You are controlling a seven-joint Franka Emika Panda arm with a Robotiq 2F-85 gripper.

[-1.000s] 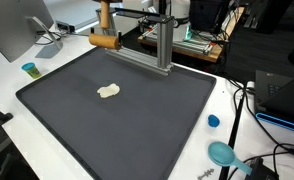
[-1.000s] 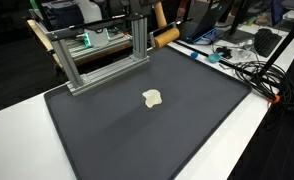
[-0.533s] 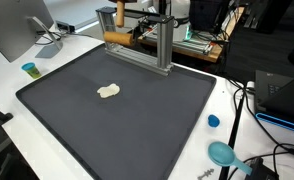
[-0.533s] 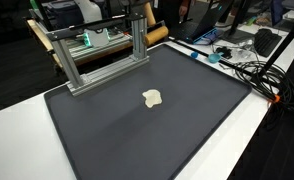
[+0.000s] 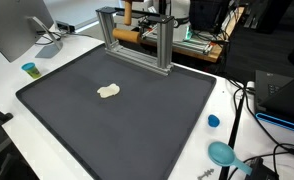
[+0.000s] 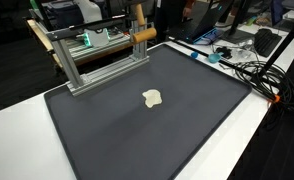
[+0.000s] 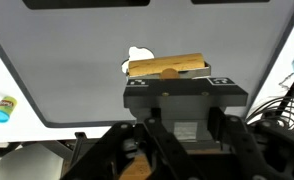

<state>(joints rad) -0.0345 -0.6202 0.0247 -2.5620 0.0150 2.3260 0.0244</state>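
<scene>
**While the cylinder hangs by the frame, keep it level and slow**

Seen from the wrist, the tool (image 7: 171, 73) is clenched on the handle of a wooden cylinder (image 7: 152, 66) that lies crosswise beyond its fingers. In an exterior view the cylinder (image 5: 127, 35) hangs at the far edge of the table (image 5: 7, 78), close to the metal frame (image 5: 163, 50). Whether they touch cannot be told. A white lump (image 5: 108, 91) lies well apart on the mat (image 5: 117, 130). To my judgement, good handling here means a firm grip, small slow moves, and both cylinder ends kept clear of the posts.
</scene>
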